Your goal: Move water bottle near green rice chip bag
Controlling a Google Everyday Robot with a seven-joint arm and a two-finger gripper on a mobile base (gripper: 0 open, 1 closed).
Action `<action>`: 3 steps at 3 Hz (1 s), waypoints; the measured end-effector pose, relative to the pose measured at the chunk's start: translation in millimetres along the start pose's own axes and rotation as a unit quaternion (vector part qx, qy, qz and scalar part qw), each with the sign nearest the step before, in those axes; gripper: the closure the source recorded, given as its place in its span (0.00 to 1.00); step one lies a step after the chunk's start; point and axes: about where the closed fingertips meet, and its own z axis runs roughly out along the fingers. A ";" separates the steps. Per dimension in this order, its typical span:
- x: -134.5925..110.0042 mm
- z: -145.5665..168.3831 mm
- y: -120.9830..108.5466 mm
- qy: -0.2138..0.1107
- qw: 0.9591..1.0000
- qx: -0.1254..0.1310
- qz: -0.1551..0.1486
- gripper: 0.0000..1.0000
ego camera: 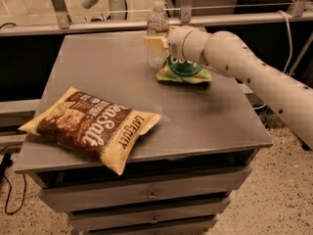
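Your gripper (155, 43), at 12 o'clock on the table (98, 62), was clamped on the water bottle (157, 21), just beside the green rice chip bag (182, 73), at its 10 o'clock. Move prob. done; release & pull-back left.

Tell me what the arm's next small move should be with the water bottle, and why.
Probably ease the water bottle straight down onto the table and release. The gripper holds it upright right beside the green rice chip bag, so it already looks near enough; whether its base touches the tabletop is unclear.
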 end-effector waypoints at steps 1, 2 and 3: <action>7.7 -0.9 1.6 0.006 1.000 0.001 0.006 0.59; 12.4 -0.1 2.6 0.010 1.000 0.000 0.009 0.36; 16.7 1.6 4.2 0.014 1.000 -0.002 0.012 0.13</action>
